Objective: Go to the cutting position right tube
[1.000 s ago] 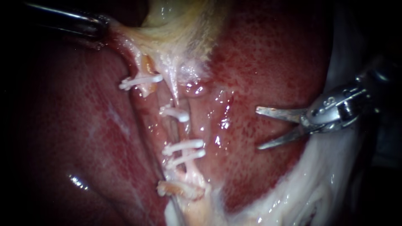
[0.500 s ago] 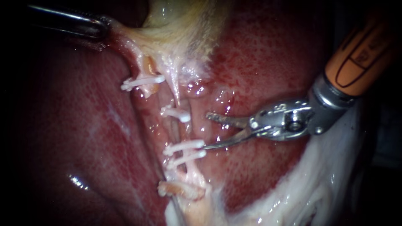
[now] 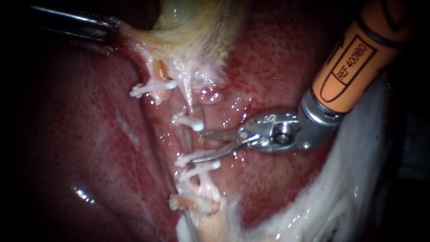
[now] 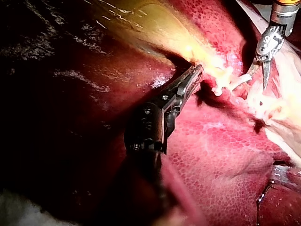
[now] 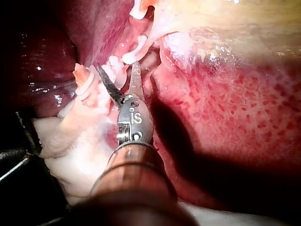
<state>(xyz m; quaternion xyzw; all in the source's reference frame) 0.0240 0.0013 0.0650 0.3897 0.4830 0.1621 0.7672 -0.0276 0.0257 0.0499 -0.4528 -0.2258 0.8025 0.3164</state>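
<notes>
Right instrument (image 3: 198, 145) enters from upper right and ends in two thin blades. The blades stand open at a moderate angle and hold nothing. The right tube (image 3: 184, 140) runs roughly up-and-down in the endoscope view, from the gallbladder (image 3: 192, 27) toward the lower edge, over the liver (image 3: 277, 67). The blades point across it, nearly at right angles to its long axis. The tube carries a single upper clip (image 3: 188, 122) and a lower pair of clips (image 3: 199, 169). The bare stretch between them lies at the blade tips: the upper blade ends just below the single clip, and the lower blade lies along or over the top clip of the pair. Whether the tips pass fully beyond the tube's far side cannot be told; the right wrist view shows them spread at the clips with the tube partly hidden. The left instrument (image 3: 105, 31) sits well apart at upper left, jaws closed on a fold of gallbladder tissue and drawing it taut. Judgement: the right instrument is the nearer one, and little travel remains beyond a short advance along the blade axis, keeping off both clip sets.
</notes>
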